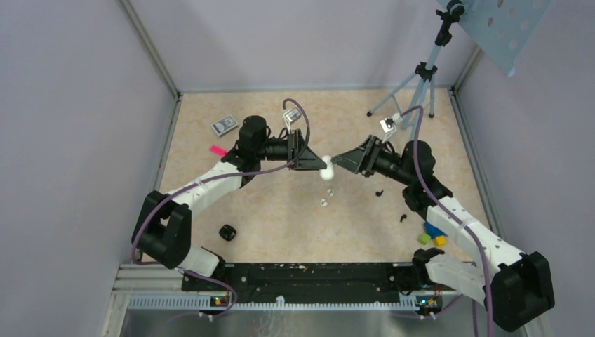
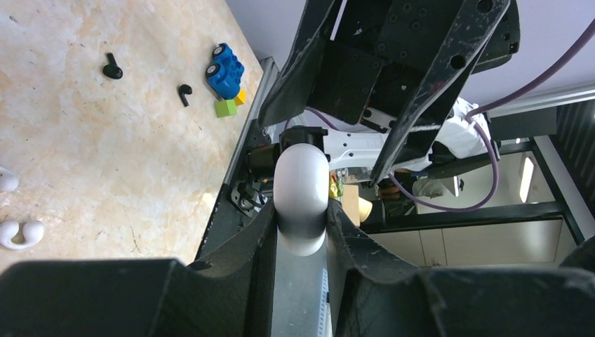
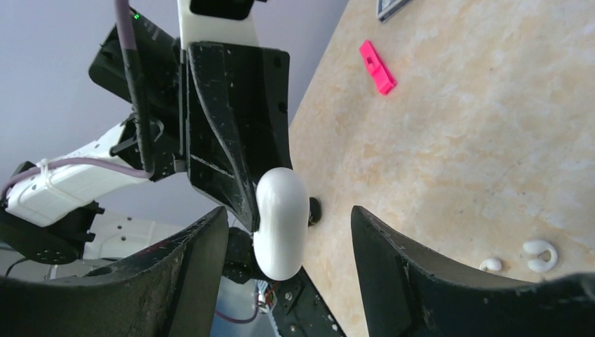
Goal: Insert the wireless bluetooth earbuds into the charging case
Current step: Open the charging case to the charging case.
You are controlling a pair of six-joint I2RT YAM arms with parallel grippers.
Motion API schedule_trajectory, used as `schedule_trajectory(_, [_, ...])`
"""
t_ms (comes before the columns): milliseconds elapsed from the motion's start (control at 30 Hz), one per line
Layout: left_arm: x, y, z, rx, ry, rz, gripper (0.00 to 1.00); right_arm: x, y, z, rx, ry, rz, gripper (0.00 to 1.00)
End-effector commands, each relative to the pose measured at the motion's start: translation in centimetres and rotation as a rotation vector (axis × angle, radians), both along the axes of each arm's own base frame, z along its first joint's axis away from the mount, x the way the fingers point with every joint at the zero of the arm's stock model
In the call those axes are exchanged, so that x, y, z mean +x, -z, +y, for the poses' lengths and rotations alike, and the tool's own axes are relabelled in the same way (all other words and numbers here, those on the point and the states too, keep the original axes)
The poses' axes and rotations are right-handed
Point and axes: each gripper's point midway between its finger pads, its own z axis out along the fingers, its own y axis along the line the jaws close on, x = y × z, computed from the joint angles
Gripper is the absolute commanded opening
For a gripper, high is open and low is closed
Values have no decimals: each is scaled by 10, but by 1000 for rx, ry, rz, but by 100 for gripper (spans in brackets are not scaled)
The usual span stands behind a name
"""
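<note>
Indoors, beige marbled tabletop (image 1: 281, 210), lilac walls (image 1: 70, 105), left tool (image 1: 317, 166) clamping charging case (image 1: 327, 170), right tool (image 1: 339, 160) apart.

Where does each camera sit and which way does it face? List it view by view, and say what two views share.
Top external: above and behind, looking down on the table; left arm and right arm show.
Left wrist: on the left arm, looking along the left fingers at the white charging case they clamp.
Right wrist: faces the opposite way; the right fingers straddle that case, apart from it.
Shared: both wrist views show the case and white earbuds.
</note>
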Motion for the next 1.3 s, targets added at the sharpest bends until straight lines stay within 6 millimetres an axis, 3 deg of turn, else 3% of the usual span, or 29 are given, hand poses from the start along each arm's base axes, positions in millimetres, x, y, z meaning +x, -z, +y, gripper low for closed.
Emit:
schedule_trajectory(0, [-3,-25,1,-40,5,-93,0,-3,-10,11,-7,-39,-53,64])
schedule_trajectory(433, [0,-29,1,-37,-8,-91,0,0,30,8,-79,-6,57,63])
schedule_trajectory(800, [0,-38,0,-40,-8,-121,0,1,55,-10,-128,36,109,63])
schedule_trajectory(933, [4,-32,4,-26,-19,-117,0,3,60,-19,-125,60,125,63])
schedule_trajectory(1100, [4,-30,7,-22,-17,-112,0,3,55,-20,-121,52,106,63])
schedule_trajectory(1267, [9,-26,14,-18,-3,-108,0,-2,32,-17,-93,13,31,63])
